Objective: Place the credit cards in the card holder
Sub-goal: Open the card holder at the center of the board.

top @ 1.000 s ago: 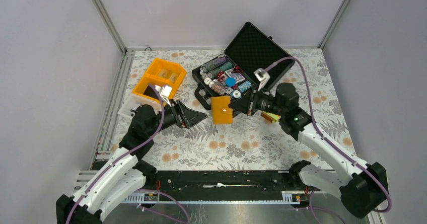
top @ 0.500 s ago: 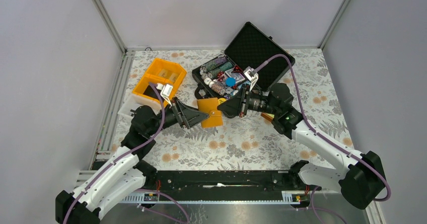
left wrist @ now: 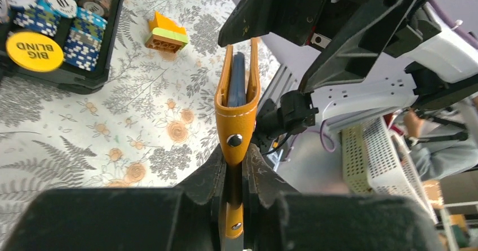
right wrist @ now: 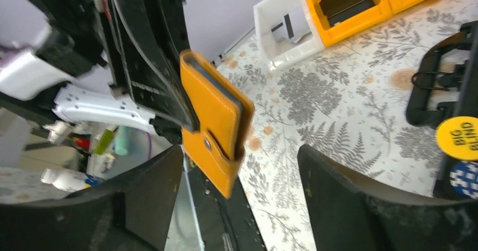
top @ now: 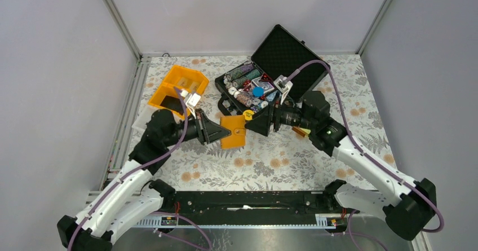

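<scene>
With your left pincer (left wrist: pixel 237 166) clenched on the card holder (left wrist: pixel 239 115) and your right pincer (right wrist: pixel 239 155) released, you needed to back the right away without knocking it.

White arm links (top: pixel 119 192), black joints (top: pixel 160 130), purple cables (top: pixel 319 62).

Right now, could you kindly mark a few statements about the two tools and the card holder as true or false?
The left tool is shut on the card holder. True.
The right tool grips the card holder too. False: its jaws stand open, clear of it.
The card holder lies flat. False: it is held on edge, above the table.
The black case is open, with poker chips inside. True.
</scene>
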